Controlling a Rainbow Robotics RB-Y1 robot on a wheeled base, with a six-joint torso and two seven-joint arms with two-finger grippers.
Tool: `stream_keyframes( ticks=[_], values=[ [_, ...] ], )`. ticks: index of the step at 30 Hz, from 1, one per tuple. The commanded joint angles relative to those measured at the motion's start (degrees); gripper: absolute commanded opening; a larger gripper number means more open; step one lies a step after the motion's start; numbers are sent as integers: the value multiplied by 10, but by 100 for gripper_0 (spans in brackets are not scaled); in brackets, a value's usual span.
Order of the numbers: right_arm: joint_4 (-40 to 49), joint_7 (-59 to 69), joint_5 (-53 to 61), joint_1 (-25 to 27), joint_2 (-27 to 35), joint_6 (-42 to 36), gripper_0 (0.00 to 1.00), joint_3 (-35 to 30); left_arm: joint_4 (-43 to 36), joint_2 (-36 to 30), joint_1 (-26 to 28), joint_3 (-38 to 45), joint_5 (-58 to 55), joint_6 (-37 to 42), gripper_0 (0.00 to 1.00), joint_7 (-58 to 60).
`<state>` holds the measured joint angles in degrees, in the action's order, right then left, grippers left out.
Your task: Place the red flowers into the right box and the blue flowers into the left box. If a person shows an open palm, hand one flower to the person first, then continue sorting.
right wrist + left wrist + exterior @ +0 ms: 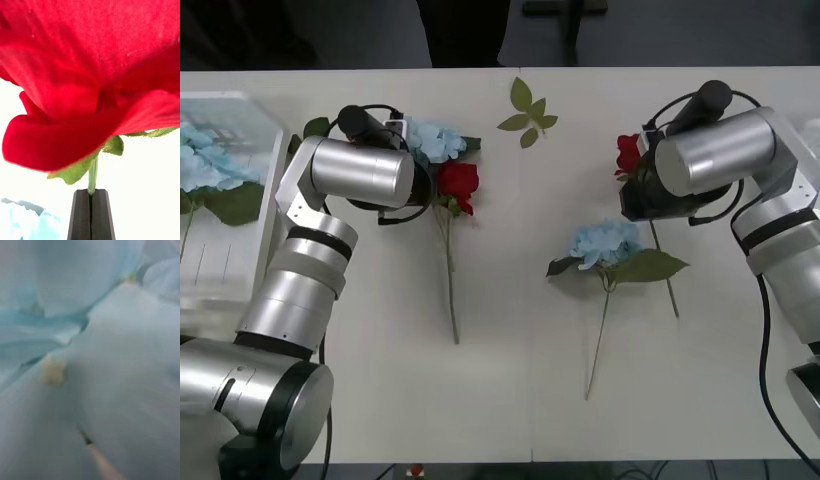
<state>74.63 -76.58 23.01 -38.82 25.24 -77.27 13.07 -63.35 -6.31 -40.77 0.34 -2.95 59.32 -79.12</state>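
1. The right-hand red rose (629, 153) is sitting at about 2 o'clock on the table (510, 400), its bloom half hidden by the right arm and its stem running toward 5 o'clock
2. The right gripper (90, 202) is pinching that stem just under the bloom, black fingers pressed together around it; gripping this high probably keeps the heavy head from swinging during a lift
3. A second red rose (459, 184) is lying at roughly 10 o'clock, its stem pointing to 6 o'clock, touching a blue cluster (437, 139) just above it
4. The left gripper is working at that blue cluster; pale-blue petals (90, 315) are pressing right up against the left wrist camera, so the state of its jaws cannot be told
5. A third flower, a blue hydrangea (605, 243) with broad leaves, is waiting near the centre-right, just beside the gripped rose's stem and untouched
6. The left box (260, 200) is standing at 9 o'clock and is already holding blue blooms (202, 160), which suits the sorting rule
7. A loose leaf sprig (527, 112) is lying at 12 o'clock; it carries no bloom and likely needs no sorting
8. Judgement: each arm is addressing the colour belonging to its own side, which shortens the carry to each box
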Motion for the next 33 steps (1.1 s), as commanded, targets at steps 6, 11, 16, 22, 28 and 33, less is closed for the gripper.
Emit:
stream_keyframes(
  ticks=[6,11,16,22,28,33],
  values=[
    [122,-32,60,-19,86,-49,0,-57,-10,0,-27,-5,-4,-4,57,-4],
    [141,-67,105,-18,148,-55,0,-87,-10,0,-26,-7,-4,-4,12,-3],
    [135,-129,114,0,184,-61,0,-143,-11,0,-26,-6,-4,-4,0,-3],
    [97,-234,115,28,203,-110,0,-273,-11,-1,-24,3,-4,-2,0,-4],
    [19,-330,111,28,242,-112,0,-332,-96,-25,-5,14,-17,93,0,-12],
    [-56,-383,114,28,256,-66,0,-340,-215,-48,28,32,-72,200,0,-22]
  ],
)
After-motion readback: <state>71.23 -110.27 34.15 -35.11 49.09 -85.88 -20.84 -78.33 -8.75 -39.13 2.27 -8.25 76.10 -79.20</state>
